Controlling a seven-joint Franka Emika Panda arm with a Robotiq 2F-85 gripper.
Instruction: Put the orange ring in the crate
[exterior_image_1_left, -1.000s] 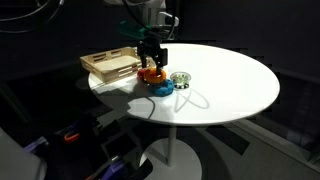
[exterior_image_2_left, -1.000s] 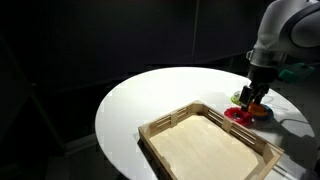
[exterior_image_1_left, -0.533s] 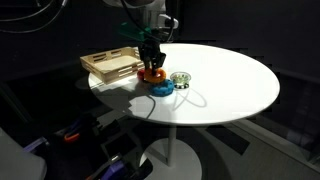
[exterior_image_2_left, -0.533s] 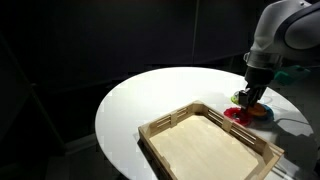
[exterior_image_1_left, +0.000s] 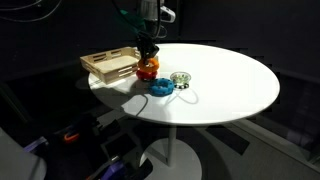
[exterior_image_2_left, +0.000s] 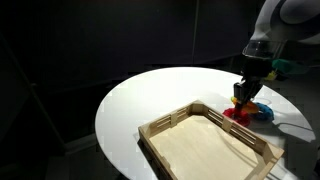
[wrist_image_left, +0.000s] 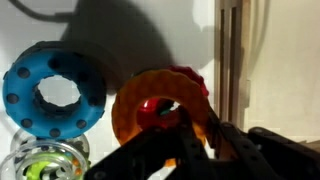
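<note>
The orange ring is in my gripper, whose dark fingers are shut on its rim. It sits a little above the table in both exterior views. The red ring shows through the orange ring's hole and lies on the table below. The crate of light wooden slats stands right beside the gripper; in the wrist view its slatted side runs along the right. In an exterior view the crate fills the foreground, with the gripper past its far corner.
A blue ring lies on the round white table close to the red one. A clear ring with a green centre lies beside it. The table edge drops into darkness all round.
The gripper has shut on the orange ring. The arm has shifted slightly toward the crate.
</note>
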